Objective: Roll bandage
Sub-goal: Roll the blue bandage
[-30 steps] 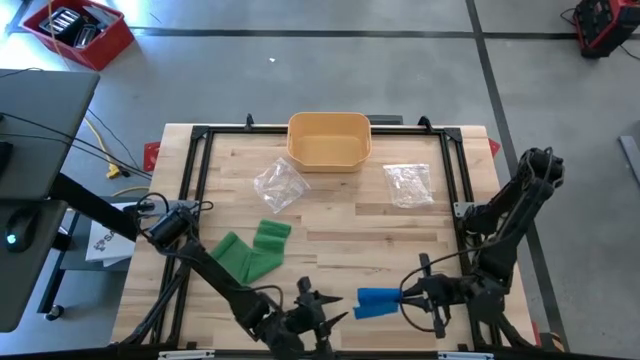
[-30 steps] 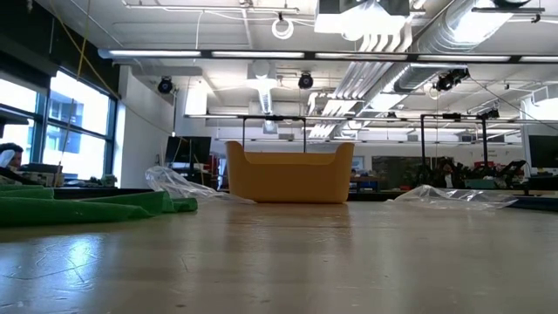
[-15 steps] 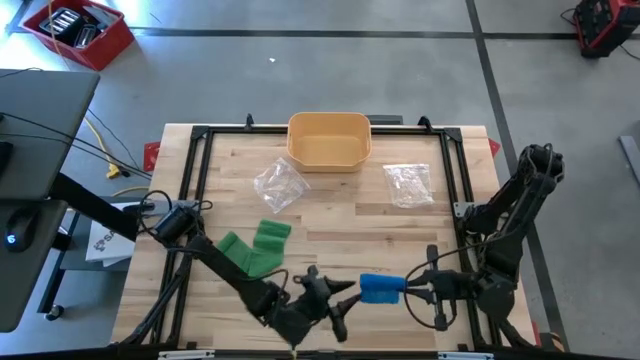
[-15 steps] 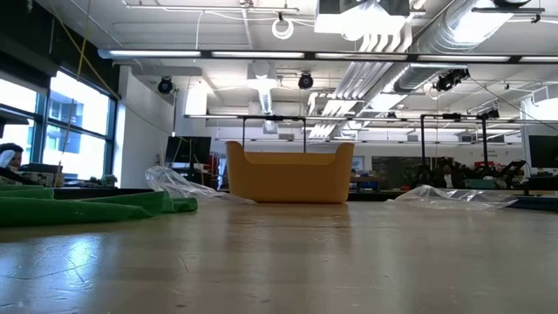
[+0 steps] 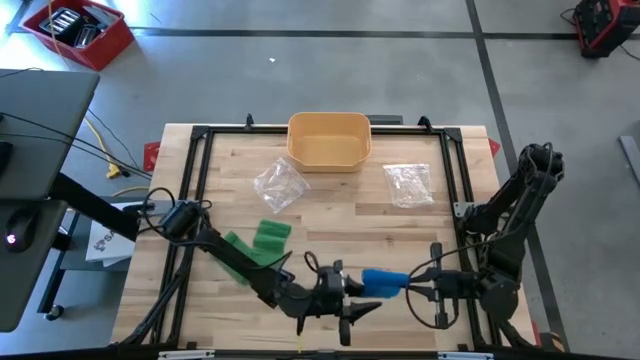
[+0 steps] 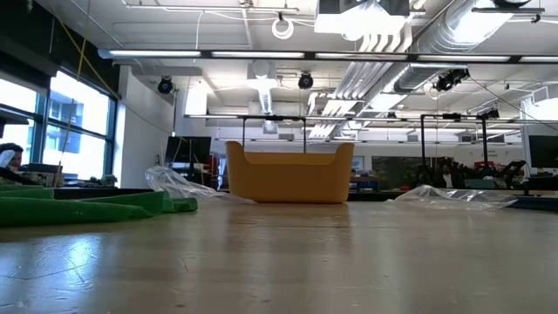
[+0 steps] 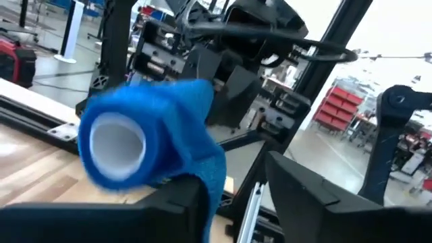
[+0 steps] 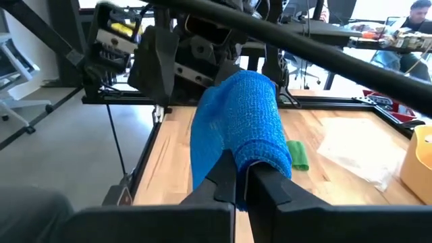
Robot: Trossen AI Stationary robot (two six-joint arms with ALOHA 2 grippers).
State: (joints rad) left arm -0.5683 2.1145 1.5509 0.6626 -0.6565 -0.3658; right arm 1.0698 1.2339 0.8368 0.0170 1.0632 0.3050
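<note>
A blue bandage roll (image 5: 381, 282) with a white core (image 7: 119, 142) hangs in the air near the table's near edge. My right gripper (image 5: 403, 286) is shut on it from the right. My left gripper (image 5: 357, 299) stands level at the roll's other end, fingers apart (image 7: 236, 192). A loose blue tail (image 7: 210, 177) hangs off the roll beside one left finger. A green bandage (image 5: 256, 245) lies on the table, partly under my left arm. My right gripper pinches the blue wrap at the roll's near end (image 8: 260, 160) between its two shut fingers. The fingers come level from the table's right, along the roll. The roll is lifted clear of the table and lies about level. My left gripper: I cannot tell whether its finger (image 7: 182, 206) touches the tail.
A yellow basket (image 5: 329, 140) stands at the far edge, also seen in the low view (image 6: 289, 173). Two clear plastic bags (image 5: 280, 184) (image 5: 408, 184) lie in front of it. A black frame rail (image 5: 470, 215) runs around the table.
My left gripper has swung along the near edge toward the table's right, risen a little and rolled, coming up to the blue roll. The roll in my right gripper has risen slightly and now looks more compact.
</note>
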